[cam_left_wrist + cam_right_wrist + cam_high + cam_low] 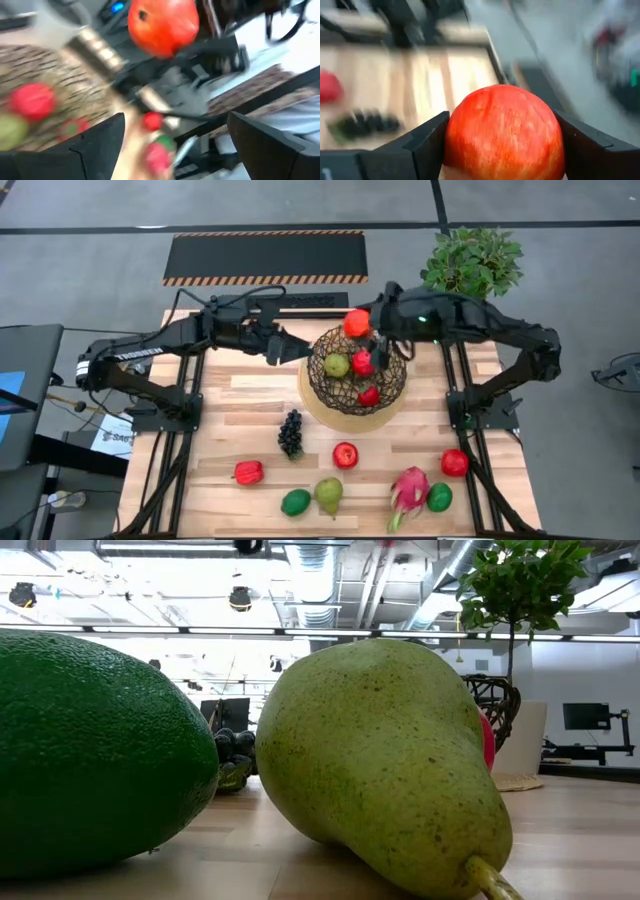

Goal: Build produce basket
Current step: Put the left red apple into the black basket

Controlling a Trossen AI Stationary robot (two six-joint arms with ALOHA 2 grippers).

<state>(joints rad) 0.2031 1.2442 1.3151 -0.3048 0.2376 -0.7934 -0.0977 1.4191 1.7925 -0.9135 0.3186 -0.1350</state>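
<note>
Gripping a round red apple (504, 134), right end effector (372, 330) hovers over basket (322, 383).

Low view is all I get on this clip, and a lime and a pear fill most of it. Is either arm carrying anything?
Observer: Yes. The right claw is shut on a red apple, held over the far rim of the basket.
Reviewer: And the other arm?
Observer: The left claw is open and empty, just off the basket's left side in the high view.
Reviewer: Is anything inside the basket?
Observer: Three pieces: a green pear and two red fruits.
</note>
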